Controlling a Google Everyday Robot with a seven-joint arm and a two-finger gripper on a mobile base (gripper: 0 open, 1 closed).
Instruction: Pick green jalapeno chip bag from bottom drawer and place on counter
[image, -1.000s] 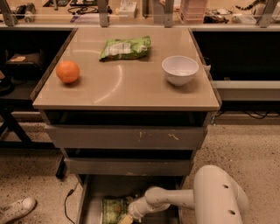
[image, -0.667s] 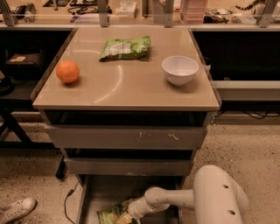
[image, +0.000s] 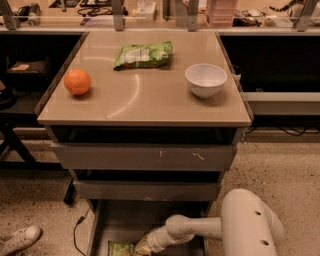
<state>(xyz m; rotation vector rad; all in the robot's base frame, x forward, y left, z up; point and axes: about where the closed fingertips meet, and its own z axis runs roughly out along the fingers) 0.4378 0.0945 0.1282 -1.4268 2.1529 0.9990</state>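
Green jalapeno chip bag (image: 120, 248): lies flat on the floor of the bottom drawer (image: 150, 220), toward its left side, well below the counter's front edge. Shows only a mottled green strip, cut off by the lower frame border. Not on the counter yet

Gripper (image: 143, 247): sits inside the same drawer, hard against the bag's right end, touching or very nearly so. Cannot tell whether wide, narrow or clamped on the bag. Reaches in from the right on a pale rounded arm (image: 200, 229), with a bulky housing at the lower right, outside the cabinet

Bottom drawer: stands pulled out toward the camera; grey, shallow, thin side walls, bare floor behind the bag

Above it: upper drawer (image: 142, 157) and middle drawer (image: 147, 190), both shut, scuffed grey front panels, stacked under the counter's front edge

Counter (image: 150, 100): glossy beige, carries three items
- orange (image: 77, 82) near the left edge, about midway back
- paler green bag (image: 143, 54) with a white patch, toward the back edge, slightly left of centre
- white bowl (image: 205, 80) upright near the right edge, about level with the orange, well apart from both others

Around the cabinet: speckled floor (image: 280, 170); white shoe (image: 19, 239) at lower left; dark cable (image: 77, 227) just beside the bottom drawer's left wall
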